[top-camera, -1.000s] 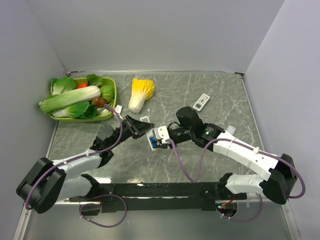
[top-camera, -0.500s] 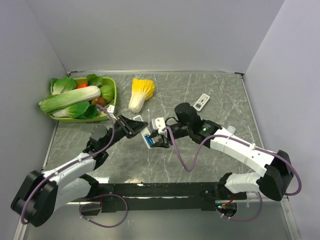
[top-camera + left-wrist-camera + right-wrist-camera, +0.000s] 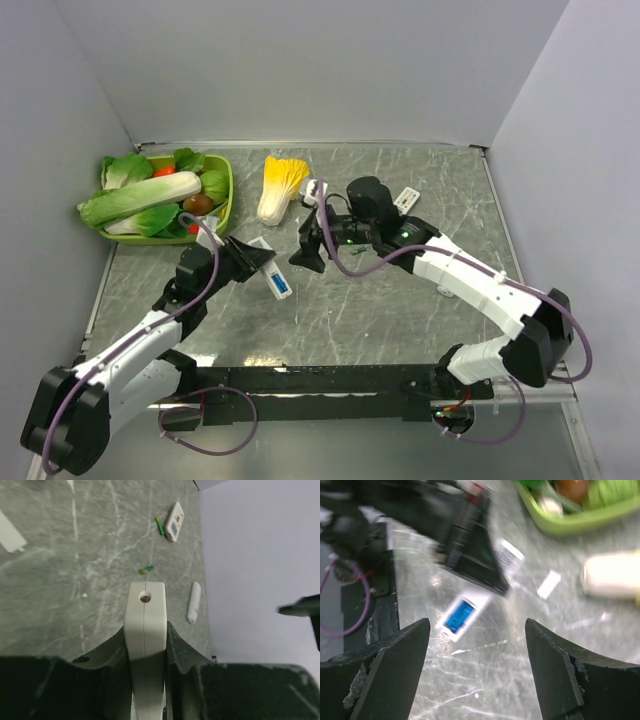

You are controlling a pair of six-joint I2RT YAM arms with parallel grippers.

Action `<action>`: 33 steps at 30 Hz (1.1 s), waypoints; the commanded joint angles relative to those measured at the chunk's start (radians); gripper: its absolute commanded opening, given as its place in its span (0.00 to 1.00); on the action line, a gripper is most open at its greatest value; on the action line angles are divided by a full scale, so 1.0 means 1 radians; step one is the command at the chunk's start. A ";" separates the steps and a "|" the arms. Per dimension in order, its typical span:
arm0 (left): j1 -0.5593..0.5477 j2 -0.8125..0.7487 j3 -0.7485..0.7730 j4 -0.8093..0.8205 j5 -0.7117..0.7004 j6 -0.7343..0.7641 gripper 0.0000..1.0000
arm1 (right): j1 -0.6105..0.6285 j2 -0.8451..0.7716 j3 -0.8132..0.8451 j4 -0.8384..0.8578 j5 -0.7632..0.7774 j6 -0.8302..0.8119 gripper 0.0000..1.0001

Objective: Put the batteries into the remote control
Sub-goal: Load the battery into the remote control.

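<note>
L gripper (image 3: pixel 252 262) clamped on long white plastic remote (image 3: pixel 273 277), centre-left of top view. Remote's open back shows blue. L wrist view: remote's end stands up btwn the two black fingers.
R gripper (image 3: pixel 311 244) jaws wide apart, nothing in them, near remote on its right, mid-frame.
Batteries: thin green cylinder (image 3: pixel 159 526) just beside small white remote (image 3: pixel 174 521), top centre of L wrist view. Tiny green-reddish cylinder (image 3: pixel 146 570) mid-frame on grey marble tabletop (image 3: pixel 60 595).
Green tray of toy veg (image 3: pixel 228 190) upper left in top view.
</note>
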 commanded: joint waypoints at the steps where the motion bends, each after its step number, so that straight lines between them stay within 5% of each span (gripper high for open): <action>1: 0.019 -0.116 0.029 -0.175 -0.128 0.123 0.01 | -0.005 0.102 0.037 -0.027 0.167 0.180 0.83; 12: 0.067 -0.235 -0.073 -0.140 -0.084 0.079 0.01 | -0.004 0.248 0.045 -0.026 0.026 0.292 0.78; 16: 0.080 -0.272 -0.127 -0.005 -0.057 0.024 0.01 | -0.004 0.237 -0.027 0.129 -0.176 0.384 0.78; 28: 0.082 -0.343 -0.166 0.234 0.017 -0.071 0.01 | -0.005 0.311 -0.077 0.253 -0.322 0.561 0.79; 33: 0.082 -0.340 -0.170 0.282 0.029 -0.099 0.01 | -0.007 0.319 -0.103 0.376 -0.381 0.630 0.69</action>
